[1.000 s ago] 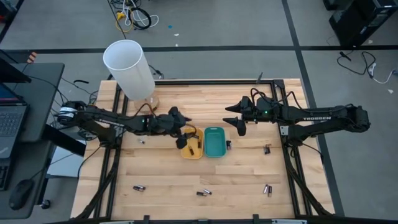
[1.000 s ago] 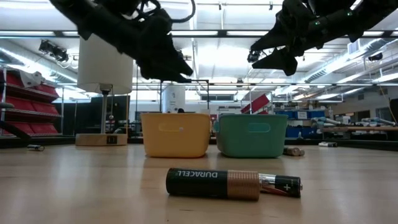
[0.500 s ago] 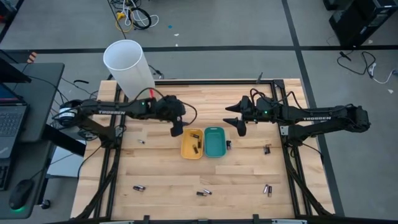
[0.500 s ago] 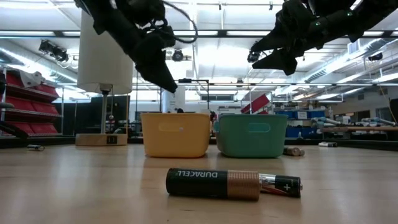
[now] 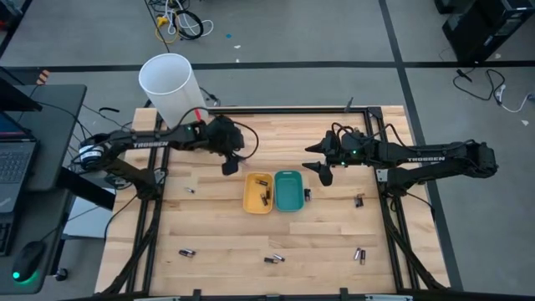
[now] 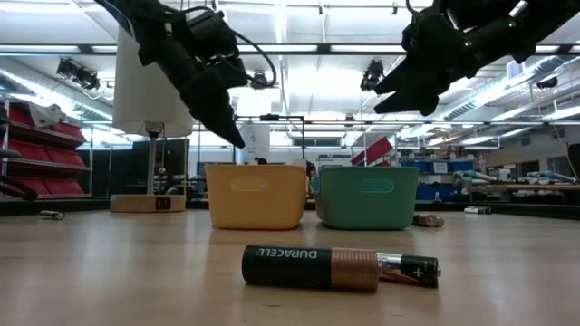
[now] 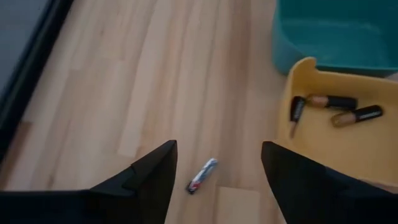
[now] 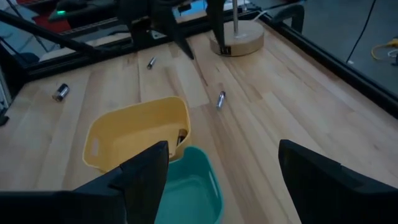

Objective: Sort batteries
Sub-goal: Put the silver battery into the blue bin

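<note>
Closest to the low camera, a black and copper Duracell battery lies on its side on the wooden counter, with a slimmer cell touching its far end. In the overhead view this pair sits near the front edge of the counter, with another loose pair to its left and one to its right.

Farther back, at mid-counter, two small trays stand side by side and touching: a yellow tray on the left and a teal tray on the right. The yellow tray holds three batteries. One dark cell lies just beside the teal tray's right wall, and another lies farther right. A small silvery cell lies alone well left of the yellow tray.

Above these, the left end effector hangs in the air just behind and left of the yellow tray, its fingers partly open and empty, with the silvery cell on the counter below. The right end effector hovers just right of and behind the teal tray, fingers spread wide and holding nothing.

At the far left corner stands a lamp with a white shade on a wooden base.
</note>
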### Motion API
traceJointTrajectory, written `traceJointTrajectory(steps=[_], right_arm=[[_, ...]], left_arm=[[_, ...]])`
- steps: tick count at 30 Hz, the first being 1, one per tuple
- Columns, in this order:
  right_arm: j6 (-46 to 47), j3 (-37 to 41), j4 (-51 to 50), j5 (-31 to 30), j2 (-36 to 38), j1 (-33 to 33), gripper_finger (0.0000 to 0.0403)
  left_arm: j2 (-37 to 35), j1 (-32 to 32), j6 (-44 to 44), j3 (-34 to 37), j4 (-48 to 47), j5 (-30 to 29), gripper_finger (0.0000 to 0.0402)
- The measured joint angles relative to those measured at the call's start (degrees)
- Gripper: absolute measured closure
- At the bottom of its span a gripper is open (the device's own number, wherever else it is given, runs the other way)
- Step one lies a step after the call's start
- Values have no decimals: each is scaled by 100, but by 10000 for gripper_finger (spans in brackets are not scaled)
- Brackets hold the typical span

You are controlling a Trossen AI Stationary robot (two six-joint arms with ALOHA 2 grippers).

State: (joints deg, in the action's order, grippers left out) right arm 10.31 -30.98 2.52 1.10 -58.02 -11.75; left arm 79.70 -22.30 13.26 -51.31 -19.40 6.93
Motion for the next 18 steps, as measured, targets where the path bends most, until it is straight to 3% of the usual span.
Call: traceJointTrajectory(steps=[9,18], right_arm=[[-43,0,2,0,2,-41,114],[273,0,-117,0,2,-36,114]], left_arm=[[172,-427,797,1,-218,41,190],[1025,-453,1889,11,-141,351,200]])
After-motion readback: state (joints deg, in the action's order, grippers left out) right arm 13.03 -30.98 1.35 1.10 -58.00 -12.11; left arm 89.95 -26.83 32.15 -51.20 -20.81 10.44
